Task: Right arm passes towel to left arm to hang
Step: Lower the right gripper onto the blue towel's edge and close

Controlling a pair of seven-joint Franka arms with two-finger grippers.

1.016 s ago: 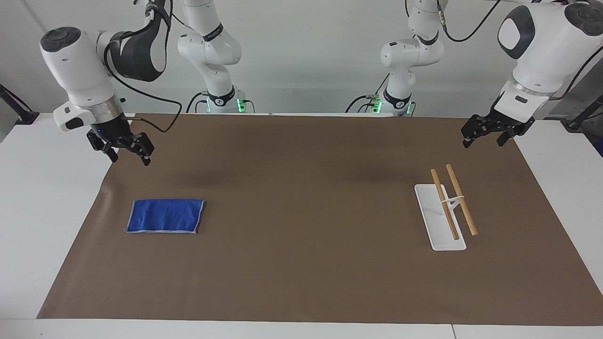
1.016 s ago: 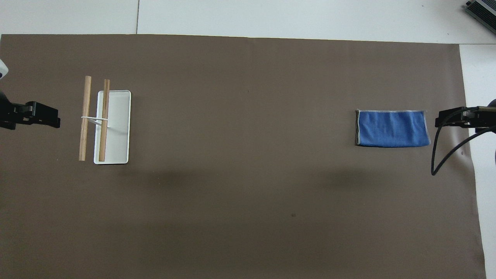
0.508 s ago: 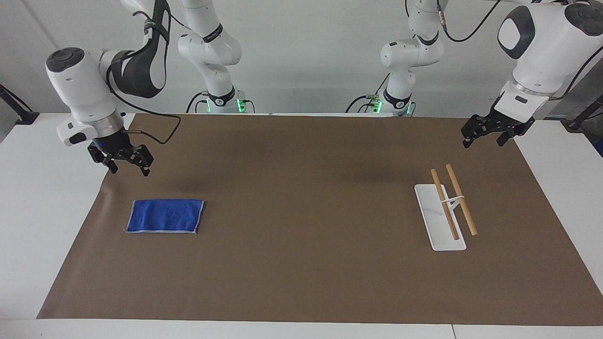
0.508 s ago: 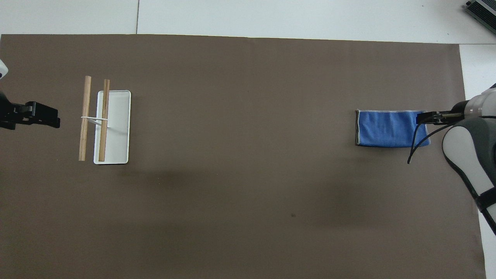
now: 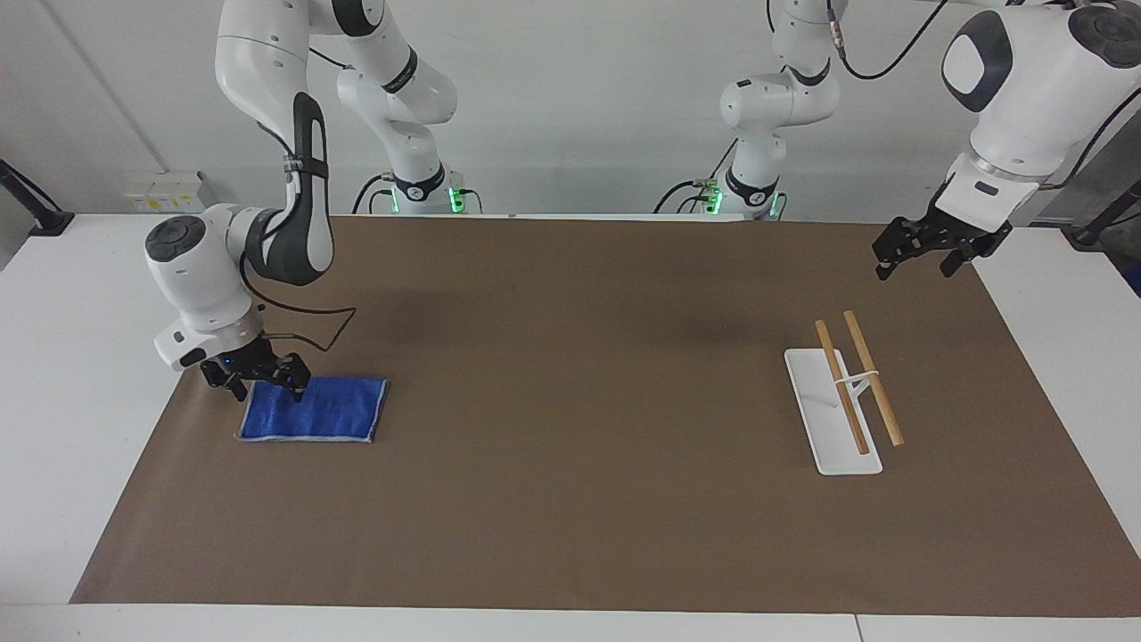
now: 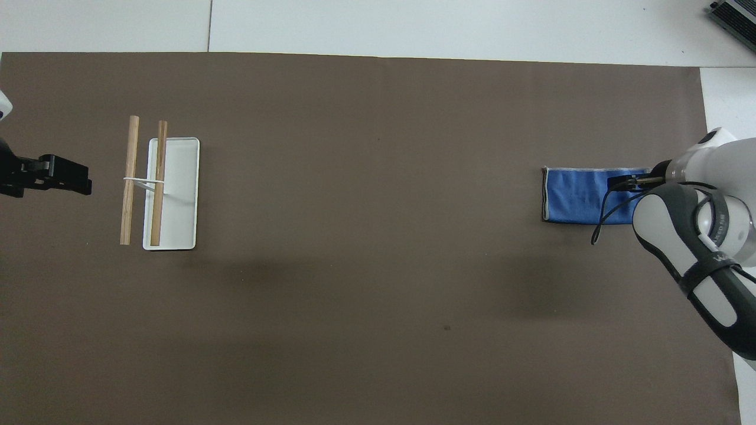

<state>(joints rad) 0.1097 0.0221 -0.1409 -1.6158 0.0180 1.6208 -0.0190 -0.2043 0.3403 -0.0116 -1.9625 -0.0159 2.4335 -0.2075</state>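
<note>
The towel (image 5: 314, 408) serves as the landmark: a small bright blue cloth with a pale grey edge, lying flat and folded on the brown mat (image 5: 570, 499) that covers the desk (image 5: 53, 428), toward the right arm's end of it. The right arm (image 5: 267, 160) bends down steeply to it, and the right tool (image 5: 257, 382), with its small blue light showing, is low over the corner of the towel that lies nearest the robots and nearest the mat's edge. Its fingers stand spread apart, one tip over the blue cloth and the other just off the towel's edge, and they hold nothing; whether the tips touch the cloth cannot be told. A black cable (image 5: 307, 314) loops from the wrist over the mat just beside the towel. Well apart from the towel, toward the left arm's end of the desk, stands a white rack (image 5: 824, 419) with a flat base and two wooden rods (image 5: 860, 379) carried side by side on a thin white support. The left arm (image 5: 1025, 98) waits there, its left tool (image 5: 918, 254) raised above the mat's edge beside the rack, fingers wide apart and empty, well apart from the towel.
</note>
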